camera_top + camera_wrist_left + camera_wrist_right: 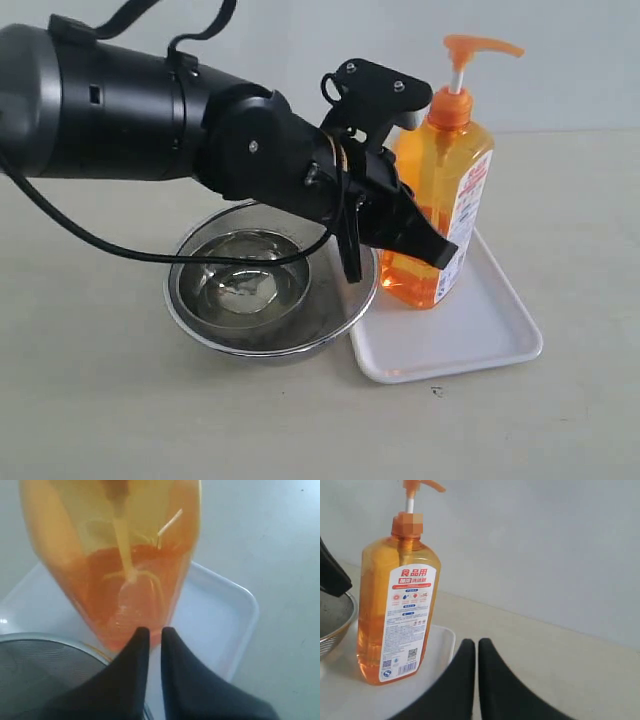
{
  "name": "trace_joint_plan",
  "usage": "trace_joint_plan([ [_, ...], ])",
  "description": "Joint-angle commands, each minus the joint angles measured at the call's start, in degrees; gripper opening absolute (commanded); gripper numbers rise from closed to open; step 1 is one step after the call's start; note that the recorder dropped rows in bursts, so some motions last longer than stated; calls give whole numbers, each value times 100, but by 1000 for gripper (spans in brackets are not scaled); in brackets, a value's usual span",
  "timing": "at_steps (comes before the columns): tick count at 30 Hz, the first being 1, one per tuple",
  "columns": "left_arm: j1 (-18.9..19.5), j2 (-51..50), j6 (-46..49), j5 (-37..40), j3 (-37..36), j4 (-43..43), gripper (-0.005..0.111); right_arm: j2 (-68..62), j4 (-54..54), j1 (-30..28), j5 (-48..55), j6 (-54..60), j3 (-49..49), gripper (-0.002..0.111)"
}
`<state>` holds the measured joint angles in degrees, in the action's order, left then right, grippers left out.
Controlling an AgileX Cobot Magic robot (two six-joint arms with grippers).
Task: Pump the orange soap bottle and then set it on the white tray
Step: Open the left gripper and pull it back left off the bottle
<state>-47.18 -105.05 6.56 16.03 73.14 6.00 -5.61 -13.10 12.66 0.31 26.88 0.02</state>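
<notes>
The orange soap bottle (440,200) stands upright on the white tray (480,330), pump head up. My left gripper (400,255) is at mid-height against the bottle's left side, over the tray's left rim. In the left wrist view its jaws (155,630) are almost together with nothing between them, tips just short of the bottle (130,570) near its middle, above the tray (220,610). My right gripper (471,642) is shut and empty, off to the side of the bottle (397,605) and the tray (440,650). It does not show in the exterior view.
A round steel bowl (265,290) sits left of the tray, touching its rim, under the left arm; it also shows as the bowl (40,665) and the bowl (335,620). Beige tabletop surrounds them, with a pale wall behind.
</notes>
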Motion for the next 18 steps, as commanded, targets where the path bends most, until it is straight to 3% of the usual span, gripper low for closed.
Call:
trace_joint_plan([
  [1,-21,298,44,71,12,82,5,36,5,-13,-31,1,-2,0],
  [11,-21,450,44,-34,-62,395,5,36,5,-13,-31,1,-2,0],
  [18,-55,873,44,-737,-765,563,5,36,5,-13,-31,1,-2,0],
])
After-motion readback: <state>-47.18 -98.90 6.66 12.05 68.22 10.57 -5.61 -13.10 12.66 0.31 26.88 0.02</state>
